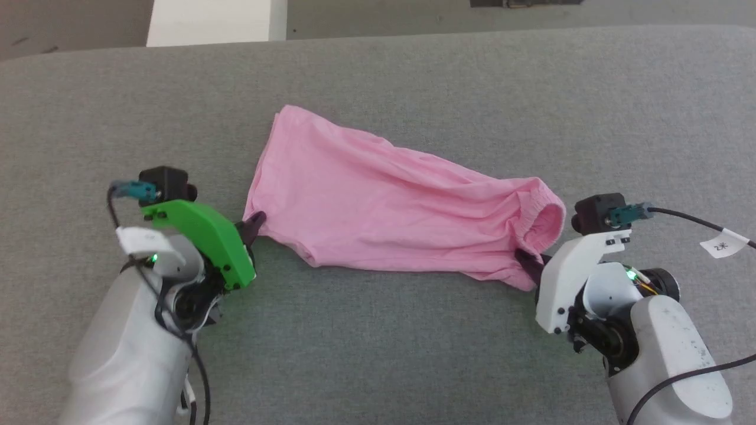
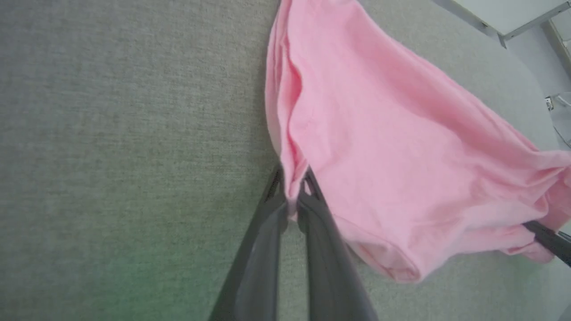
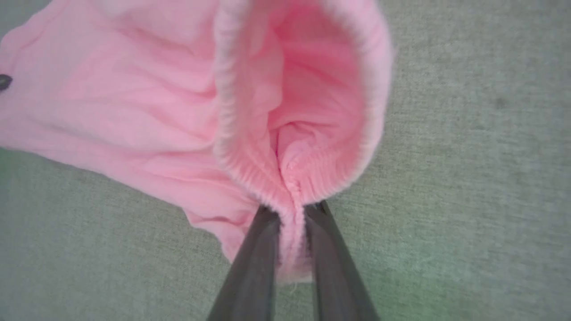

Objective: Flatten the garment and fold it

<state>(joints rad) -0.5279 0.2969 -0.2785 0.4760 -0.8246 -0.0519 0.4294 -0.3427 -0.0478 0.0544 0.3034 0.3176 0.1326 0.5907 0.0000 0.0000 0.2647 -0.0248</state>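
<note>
The pink garment (image 1: 378, 200) lies stretched across the grey table, its leg hem at the left and its gathered waistband (image 1: 546, 218) at the right. My left gripper (image 1: 253, 227) is shut on the near corner of the leg hem; the left wrist view shows the cloth (image 2: 392, 147) pinched between the two dark fingers (image 2: 263, 232). My right gripper (image 1: 527, 261) is shut on the near edge of the waistband, and in the right wrist view the elastic rim (image 3: 292, 196) sits clamped between its fingers (image 3: 254, 258), the waist opening (image 3: 312, 93) gaping upward.
A grey fabric tabletop (image 1: 378, 342) spreads around the garment on all sides. A white panel (image 1: 215, 20) stands beyond the table's far edge at the upper left. A cable with a paper tag (image 1: 723, 242) trails from my right wrist.
</note>
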